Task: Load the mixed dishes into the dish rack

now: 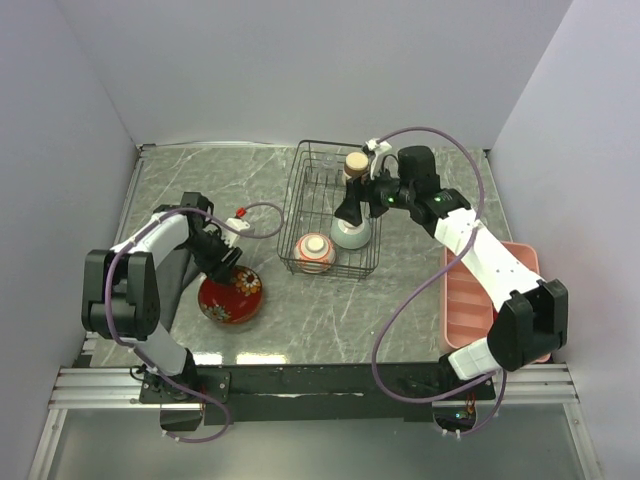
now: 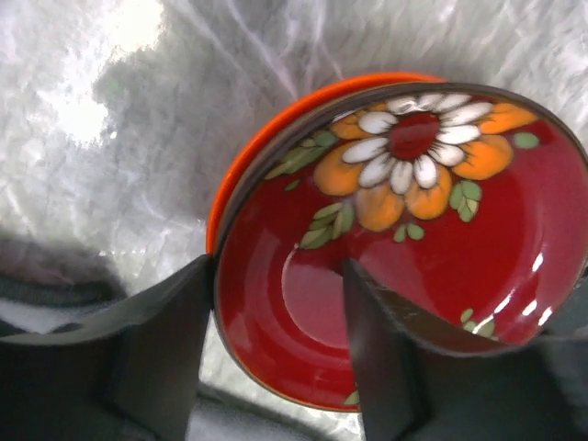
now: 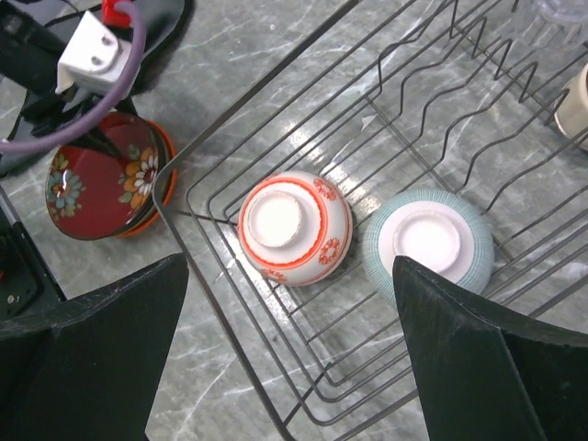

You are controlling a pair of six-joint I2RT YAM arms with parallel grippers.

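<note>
the red bowl [image 1: 231, 296] sits on the table left of the rack [image 1: 291, 200]. the left gripper [image 2: 276, 271] straddles its rim, one finger inside and one outside, not yet pinched. the bowl looks glossy, stiff, slippery and breakable, so a firm pinch on the wall seems best. the right gripper [image 3: 289, 271] hangs spread and empty over the rack, above two upturned bowls.

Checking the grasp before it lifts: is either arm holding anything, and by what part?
Right gripper is open, empty. Left gripper straddles the rim of the red floral bowl, inside and outside; it is not clamped yet.
</note>
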